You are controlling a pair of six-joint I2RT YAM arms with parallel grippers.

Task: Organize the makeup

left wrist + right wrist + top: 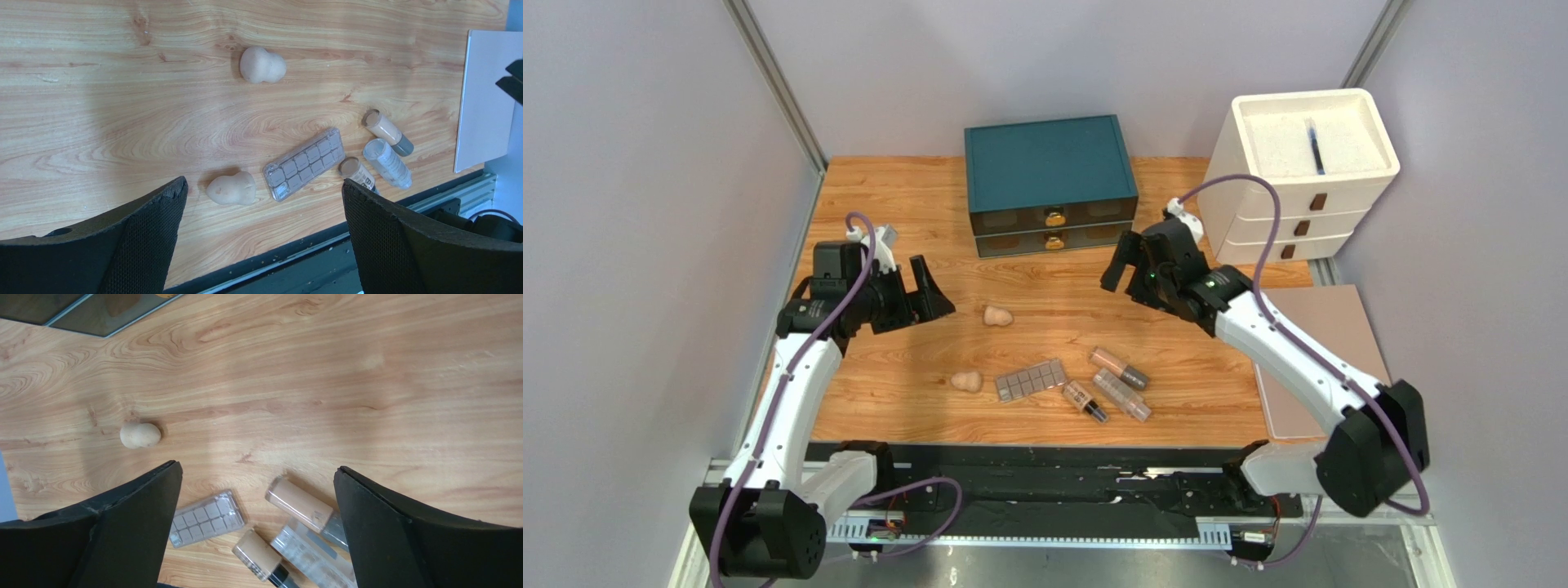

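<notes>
The makeup lies on the wooden table. One beige sponge (998,316) sits mid-table and a second sponge (967,381) nearer the front. Right of it lie the gridded palette (1031,381) and three tubes (1118,368) (1122,395) (1085,401). My left gripper (938,294) is open and empty, held above the table left of the sponges. My right gripper (1136,260) is open and empty, above the table behind the tubes. The left wrist view shows both sponges (262,64) (231,188), the palette (304,163) and the tubes (387,131). The right wrist view shows one sponge (140,434), the palette (205,518) and the tubes (301,505).
A teal drawer box (1051,184) stands at the back centre with its drawers shut. A white drawer unit (1302,172) stands at the back right. A flat grey-pink board (1320,355) lies at the table's right edge. Grey walls close in both sides.
</notes>
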